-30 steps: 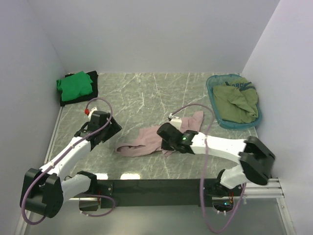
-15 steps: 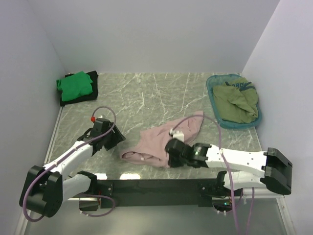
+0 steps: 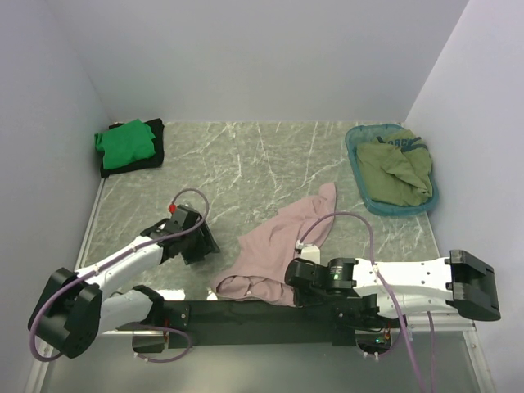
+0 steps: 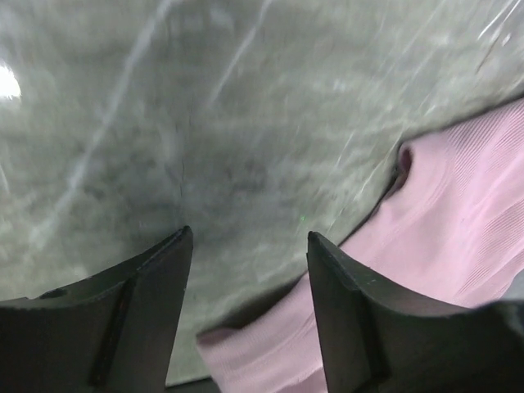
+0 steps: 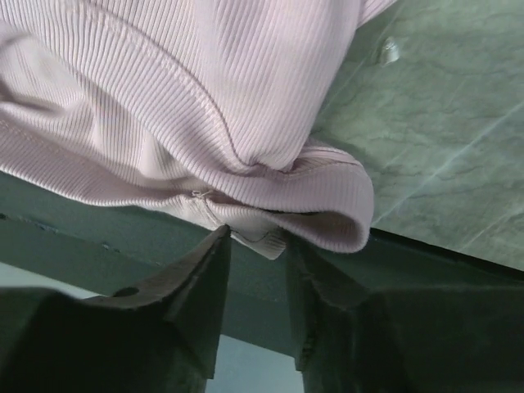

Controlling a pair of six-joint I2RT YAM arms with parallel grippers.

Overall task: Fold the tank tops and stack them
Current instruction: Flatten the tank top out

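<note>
Pink tank top [image 3: 278,241]: spread loosely on the bench [image 3: 262,155], hem bunched at the near edge; probably laid out there for flattening.
Right tool [image 5: 258,239]: fingers apart, hem at their tips, not clamped.
Left tool [image 4: 250,237]: fingers apart over bare bench, just beside the pink edge; likely set to take a corner.
Stack: green top [image 3: 124,141] on black top [image 3: 131,167], far left corner.
Olive top [image 3: 393,173]: heaped in the basket [image 3: 354,141], not yet folded.

The pink tank top [image 5: 205,106] bunches against the hand [image 5: 258,239].

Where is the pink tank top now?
Top view: the pink tank top lies at the near edge of the table, between left gripper and right gripper.
</note>
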